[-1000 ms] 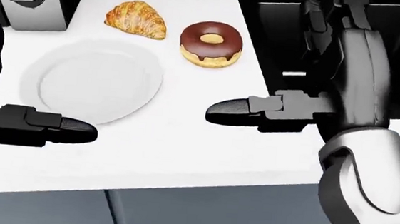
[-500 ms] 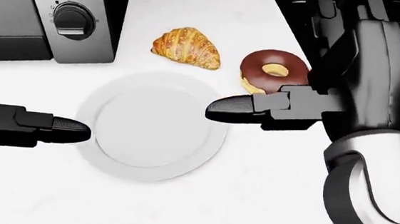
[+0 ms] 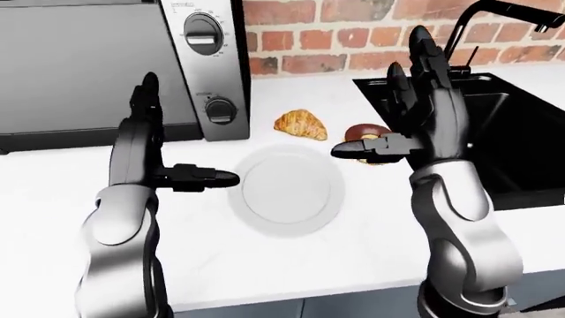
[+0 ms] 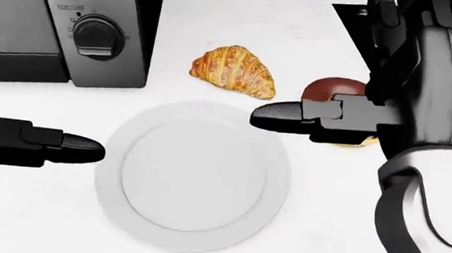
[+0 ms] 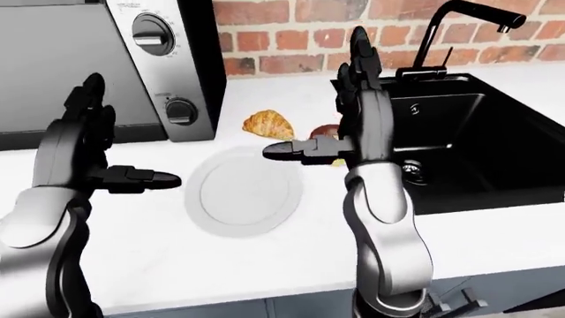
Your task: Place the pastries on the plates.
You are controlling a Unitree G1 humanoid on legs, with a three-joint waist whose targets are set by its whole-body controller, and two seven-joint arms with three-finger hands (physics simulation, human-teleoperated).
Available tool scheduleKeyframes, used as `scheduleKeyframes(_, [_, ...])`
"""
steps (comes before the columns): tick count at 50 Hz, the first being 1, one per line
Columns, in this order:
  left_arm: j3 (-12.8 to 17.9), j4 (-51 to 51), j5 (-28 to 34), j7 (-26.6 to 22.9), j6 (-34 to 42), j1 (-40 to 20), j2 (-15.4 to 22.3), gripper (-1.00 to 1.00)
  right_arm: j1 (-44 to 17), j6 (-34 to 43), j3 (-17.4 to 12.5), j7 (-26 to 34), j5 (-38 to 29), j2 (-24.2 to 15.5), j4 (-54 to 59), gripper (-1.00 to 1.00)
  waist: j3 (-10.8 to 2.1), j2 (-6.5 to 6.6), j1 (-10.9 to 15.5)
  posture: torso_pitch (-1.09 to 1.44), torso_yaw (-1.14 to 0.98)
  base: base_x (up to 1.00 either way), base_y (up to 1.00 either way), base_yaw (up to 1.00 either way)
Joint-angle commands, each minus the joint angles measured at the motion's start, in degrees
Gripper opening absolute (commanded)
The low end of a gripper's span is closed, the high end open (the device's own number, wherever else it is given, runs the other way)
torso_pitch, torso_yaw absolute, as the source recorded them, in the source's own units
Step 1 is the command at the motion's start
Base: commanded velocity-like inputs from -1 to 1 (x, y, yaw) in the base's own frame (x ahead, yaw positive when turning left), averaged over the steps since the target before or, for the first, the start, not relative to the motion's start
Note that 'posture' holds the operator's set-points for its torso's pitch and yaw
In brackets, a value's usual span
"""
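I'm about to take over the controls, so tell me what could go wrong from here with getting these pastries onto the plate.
The right hand hangs open in front of the donut, hiding most of it, so a reach could nudge it toward the sink beside it. Only one plate shows for two pastries; the croissant and donut may crowd it. The left hand, also open, is near the plate's edge and could shove it.

Pastries and a plate, all sitting on the white counter

Golden croissant [image 4: 233, 71] lies flat just beyond the empty white plate [image 4: 194, 174]; the chocolate donut [image 4: 343, 92] sits to its right, partly hidden, neither on the plate.
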Motion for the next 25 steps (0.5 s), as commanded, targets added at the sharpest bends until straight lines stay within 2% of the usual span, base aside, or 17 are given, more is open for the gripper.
scheduleKeyframes(1, [1.07, -1.31, 1.21, 0.76, -1.30, -1.19, 0.84, 1.00, -1.80, -1.96, 1.02, 0.51, 1.02, 0.13, -1.76, 1.00, -1.21, -0.93, 0.42, 0.00, 0.00, 0.00, 0.00, 0.40])
scheduleKeyframes(2, [1.13, -1.28, 1.22, 0.79, -1.37, -1.26, 0.79, 1.00, -1.66, -2.13, 1.21, 0.62, 0.86, -0.05, -1.67, 1.00, -1.20, -0.69, 0.04, 0.00, 0.00, 0.00, 0.00, 0.15])
scheduleKeyframes(3, [1.04, -1.03, 1.29, 0.81, -1.43, -1.38, 0.85, 1.00, -1.94, -1.70, 1.03, 0.51, 1.18, 0.06, -1.69, 1.00, -0.50, -0.08, -0.19, 0.00, 0.00, 0.00, 0.00, 0.00])
scheduleKeyframes(4, [1.02, -0.89, 1.30, 0.86, -1.47, -1.47, 0.76, 1.00, -2.00, -0.98, 1.05, -0.14, 0.22, -0.41, -1.46, 1.00, -0.74, 0.44, -0.51, 0.00, 0.00, 0.00, 0.00, 0.00])
scheduleKeyframes(5, [1.02, -0.79, 1.28, 0.92, -1.58, -1.47, 0.67, 1.00, -1.81, -1.64, 1.04, 0.22, 0.26, -0.39, -1.10, 1.00, -1.24, 1.72, -0.80, 0.00, 0.00, 0.00, 0.00, 0.00])
scheduleKeyframes(6, [1.06, -0.79, 1.30, 0.93, -1.65, -1.34, 0.67, 1.00, -1.87, -1.41, 0.83, 0.02, 0.37, -0.24, -1.35, 1.00, -0.72, 1.96, -0.66, 0.00, 0.00, 0.00, 0.00, 0.00])
scheduleKeyframes(7, [1.06, -0.79, 1.33, 0.93, -1.75, -1.19, 0.66, 1.00, 0.22, -3.68, 1.62, 0.47, -0.33, -0.07, -1.03, 1.00, -0.66, 0.25, -0.52, 0.00, 0.00, 0.00, 0.00, 0.00])
scheduleKeyframes(8, [1.09, -0.75, 1.31, 0.97, -1.86, -1.09, 0.58, 1.00, 0.50, -3.83, 1.43, 0.38, -0.35, 0.26, -1.08, 1.00, -1.06, 0.24, -0.58, 0.00, 0.00, 0.00, 0.00, 0.00])
scheduleKeyframes(11, [1.17, -1.15, 1.31, 0.86, -1.78, -0.79, 0.55, 1.00, -1.10, -2.01, 1.27, 0.07, -0.44, 0.25, -1.26, 1.00, -1.32, -1.35, -0.19, 0.00, 0.00, 0.00, 0.00, 0.00])
scheduleKeyframes(12, [1.19, -1.39, 1.32, 0.81, -1.70, -0.67, 0.57, 1.00, -1.37, -1.47, 1.14, -0.02, -0.47, 0.09, -1.27, 1.00, -1.16, -1.62, 0.03, 0.00, 0.00, 0.00, 0.00, 0.00])
scheduleKeyframes(17, [1.08, -1.50, 1.32, 0.74, -2.05, -0.21, 0.42, 1.00, -5.07, 3.34, -0.84, -0.81, -0.70, -2.16, -1.39, 1.00, -1.34, -1.26, 0.46, 0.00, 0.00, 0.00, 0.00, 0.00])
scheduleKeyframes(18, [1.14, -1.44, 1.27, 0.69, -2.15, -0.17, 0.40, 1.00, -9.49, 7.55, -1.32, -0.75, -0.77, -4.08, -0.75, 1.00, -1.33, -1.20, 0.48, 0.00, 0.00, 0.00, 0.00, 0.00])
scheduleKeyframes(20, [1.33, -1.35, 1.24, 0.70, -2.07, -0.28, 0.41, 1.00, -14.15, 11.85, -1.12, -0.05, -1.19, -6.17, 0.85, 1.00, -1.30, -1.14, 0.55, 0.00, 0.00, 0.00, 0.00, 0.00])
scheduleKeyframes(22, [1.56, -1.25, 1.12, 0.70, -2.16, -0.30, 0.51, 1.00, -19.15, 12.45, -0.40, 0.24, -2.90, -7.25, 5.86, 1.00, -0.67, -0.90, 0.52, 0.00, 0.00, 0.00, 0.00, 0.00])
scheduleKeyframes(25, [1.97, -1.41, 0.93, 0.60, -1.85, -0.57, 0.77, 1.00, -28.28, 12.53, 3.35, 5.13, -8.14, -10.80, 17.07, 1.00, -0.34, -0.53, -0.13, 0.00, 0.00, 0.00, 0.00, 0.00])
